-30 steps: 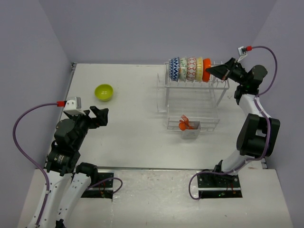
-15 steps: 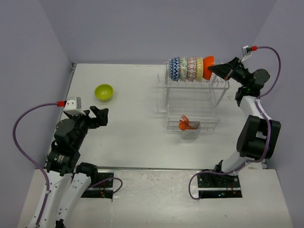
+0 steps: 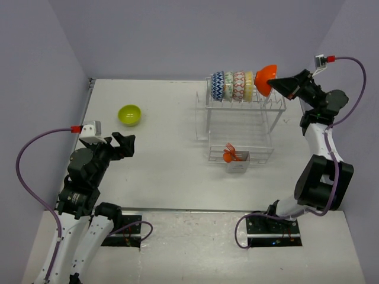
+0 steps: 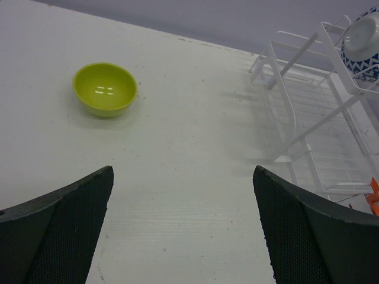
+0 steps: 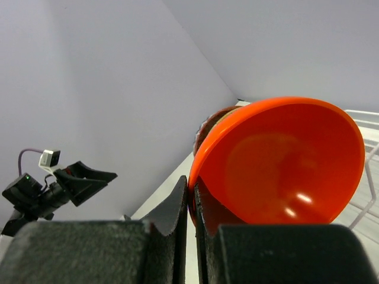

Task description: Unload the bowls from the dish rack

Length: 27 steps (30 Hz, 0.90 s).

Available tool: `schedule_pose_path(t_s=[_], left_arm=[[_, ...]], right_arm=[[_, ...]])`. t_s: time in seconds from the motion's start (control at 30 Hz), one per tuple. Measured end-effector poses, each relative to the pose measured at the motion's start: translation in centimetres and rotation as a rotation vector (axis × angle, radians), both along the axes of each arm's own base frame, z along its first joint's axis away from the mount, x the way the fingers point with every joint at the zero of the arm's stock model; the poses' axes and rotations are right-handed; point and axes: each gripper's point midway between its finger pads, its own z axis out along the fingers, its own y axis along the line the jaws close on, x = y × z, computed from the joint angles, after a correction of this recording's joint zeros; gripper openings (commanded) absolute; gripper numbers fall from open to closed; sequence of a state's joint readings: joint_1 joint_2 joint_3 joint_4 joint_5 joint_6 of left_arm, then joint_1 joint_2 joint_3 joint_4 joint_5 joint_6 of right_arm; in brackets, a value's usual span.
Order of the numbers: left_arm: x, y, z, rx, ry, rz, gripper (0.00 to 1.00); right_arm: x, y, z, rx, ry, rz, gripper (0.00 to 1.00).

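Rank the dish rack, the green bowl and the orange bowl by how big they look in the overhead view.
1. Dish rack: clearly largest.
2. Green bowl and orange bowl: about alike; the orange one is tilted and held by the right gripper, so I won't rank them.

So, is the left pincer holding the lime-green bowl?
No, in the left wrist view the lime-green bowl sits on the table, clearly apart from the open, empty left pincer.

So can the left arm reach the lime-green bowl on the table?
Probably yes. The lime-green bowl sits alone on the table, ahead of the open left tool, and nothing lies between them.
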<state>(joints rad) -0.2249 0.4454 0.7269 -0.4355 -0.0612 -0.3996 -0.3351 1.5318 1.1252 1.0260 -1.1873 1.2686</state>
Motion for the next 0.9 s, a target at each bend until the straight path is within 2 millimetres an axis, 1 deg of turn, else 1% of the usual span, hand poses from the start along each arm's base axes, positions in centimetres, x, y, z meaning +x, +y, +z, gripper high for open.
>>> schedule_pose_path(t_s=[0.2,0.33,0.43,0.5,0.53,0.57,0.6,0.63,0.67,0.7,0.73,0.77,0.8,0.83,0.9], left_arm=[[0.1,0.2,0.0,0.002,0.0,0.014,1.0],[0.2,0.9,-0.1,0.008,0.004,0.051,1.0],[0.3,1.6,-0.3,0.019,0.045,0.094,1.0],[0.4,1.7,0.6,0.021,0.087,0.104,1.0],[0.7,1.5,1.9,0.017,0.091,0.102,1.0],[1.0,1.4,3.4,0.012,0.083,0.1,1.0],[1.3,1.2,5.1,0.01,0.084,0.092,1.0],[1.8,1.0,7.3,0.004,0.061,0.086,1.0],[2.2,0.8,9.6,-0.001,0.037,0.081,1.0],[2.6,0.6,11.3,-0.002,0.03,0.075,1.0],[2.9,0.5,13.1,-0.004,0.009,0.072,1.0],[3.2,0.3,15.8,-0.007,-0.021,0.061,1.0],[3.5,0.0,17.6,-0.013,-0.047,0.048,1.0],[3.7,-0.3,19.2,-0.02,-0.071,0.034,1.0],[3.5,-1.0,21.3,-0.025,-0.092,-0.011,0.99]], right_arm=[[-1.9,0.7,2.4,-0.013,-0.078,0.012,0.0],[-3.5,1.4,3.4,0.015,-0.088,0.046,0.0],[-5.5,2.6,4.0,0.031,-0.07,0.087,0.0],[-7.6,4.4,4.6,-0.011,-0.112,0.124,0.0],[-9.0,5.9,5.2,-0.05,-0.146,0.14,0.0],[-10.3,7.9,5.9,-0.084,-0.186,0.153,0.0],[-12.0,10.6,7.2,-0.105,-0.22,0.172,0.0],[-13.7,13.2,8.7,-0.131,-0.282,0.186,0.0],[-16.3,16.1,10.2,-0.159,-0.358,0.228,0.0],[-18.7,18.0,11.2,-0.178,-0.415,0.261,0.0],[-20.7,19.2,11.9,-0.2,-0.467,0.276,0.0],[-22.1,19.8,12.0,-0.224,-0.502,0.274,0.0],[-22.8,20.0,11.8,-0.249,-0.525,0.245,0.0],[-22.9,20.2,11.2,-0.282,-0.531,0.22,0.0],[-22.2,21.4,9.3,-0.376,-0.516,0.168,0.0]])
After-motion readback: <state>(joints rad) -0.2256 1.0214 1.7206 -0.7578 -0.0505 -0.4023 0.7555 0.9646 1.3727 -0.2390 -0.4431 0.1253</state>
